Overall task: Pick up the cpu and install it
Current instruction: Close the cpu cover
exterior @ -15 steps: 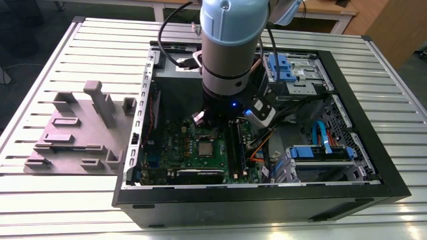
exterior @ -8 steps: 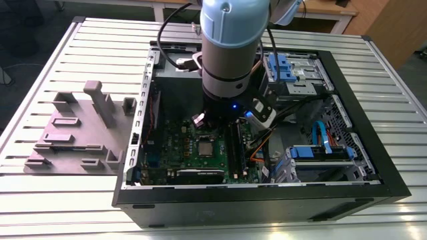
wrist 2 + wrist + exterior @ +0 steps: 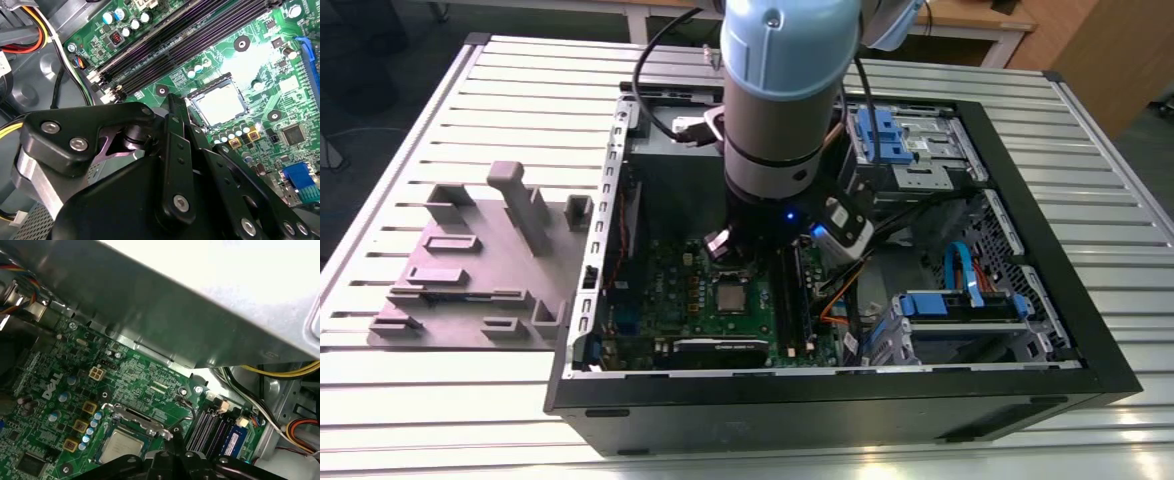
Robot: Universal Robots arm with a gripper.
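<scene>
- While the gripper (image 3: 174, 105) hangs near the socket, the cpu (image 3: 724, 297) lies flat in it on the motherboard (image 3: 670, 300); you may judge the work to be at the seating stage.
- The gripper is closed together.
- Any further move calls for clearance from the memory slots (image 3: 165, 47).
- The exterior view gives you the case (image 3: 1047, 230) on the table (image 3: 494, 100); both wrist views give the cpu's silvery top.

cpu (image 3: 219, 104): we see smooth silvery metal, faintly glossy.
hand (image 3: 175, 115): we see a matt black finish, with shiny screws (image 3: 79, 144).
board (image 3: 145, 380): we see glossy green.
case (image 3: 854, 420): we see smooth black walls.
bench (image 3: 480, 110): we see ribbed pale metal.
</scene>
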